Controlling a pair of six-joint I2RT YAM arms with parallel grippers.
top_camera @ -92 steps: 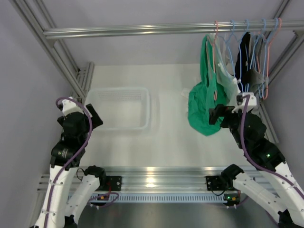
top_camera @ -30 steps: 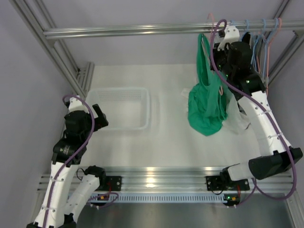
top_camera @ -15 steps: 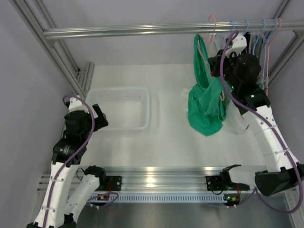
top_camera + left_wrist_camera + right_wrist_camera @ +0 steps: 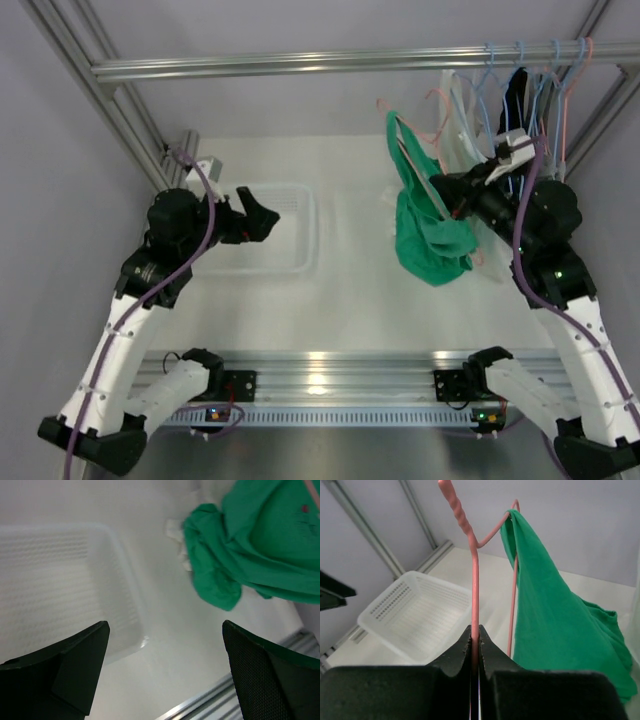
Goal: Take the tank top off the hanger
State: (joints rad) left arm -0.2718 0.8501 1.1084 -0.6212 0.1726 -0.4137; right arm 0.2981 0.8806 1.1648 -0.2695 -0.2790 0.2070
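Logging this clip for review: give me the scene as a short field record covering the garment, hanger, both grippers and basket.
garment: green tank top, one strap over the hanger's shoulder, the rest hanging bunched below
hanger: pink hanger, appears clear of the rail
right gripper: shut on the pink hanger's wire
left gripper: open, empty, over the white basket
rail contents: other hangers with clothes at its right end
task state: tank top not yet off the hanger
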